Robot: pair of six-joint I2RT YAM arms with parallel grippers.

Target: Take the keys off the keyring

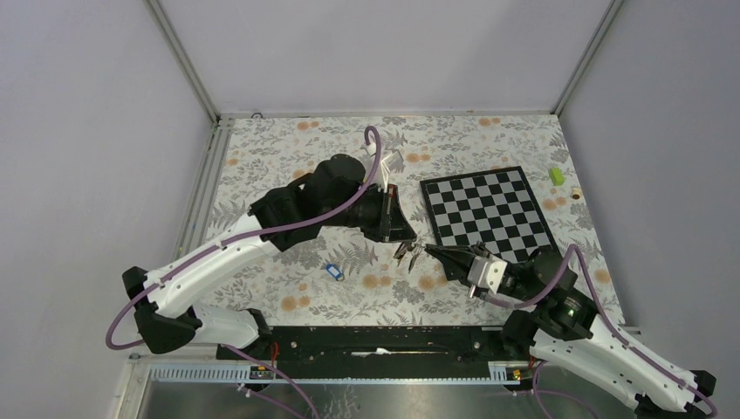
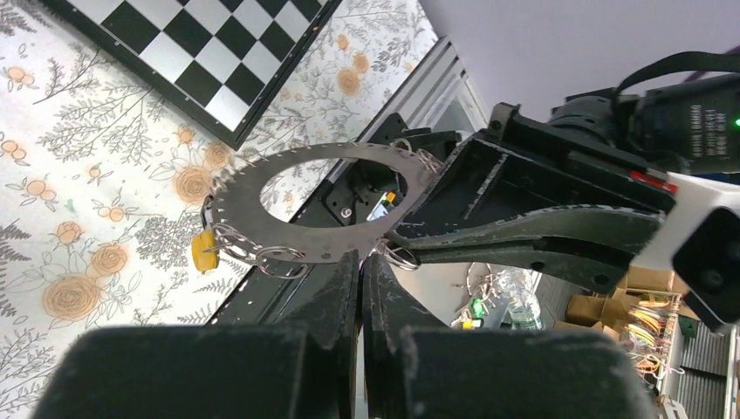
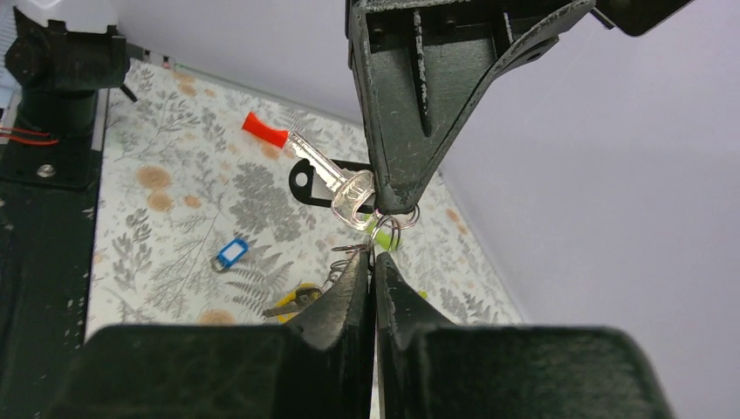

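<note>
Counter (image 1: 279, 157) carries the chessboard (image 1: 485, 209). Left tool (image 2: 359, 266) is clenched on the keyring (image 2: 236, 196), which hangs in the air at the chessboard's 7 o'clock. Right tool (image 3: 373, 262) is clenched at a small split ring (image 2: 397, 255) at the keyring's 4 o'clock; can't tell if it truly grips. Risks: a pull twists the keyring out of the left pinch, the thin ring slips, or the dangling keys (image 3: 336, 185) snag. Blue key (image 1: 332, 271) tag lies loose at 8 o'clock.
</note>
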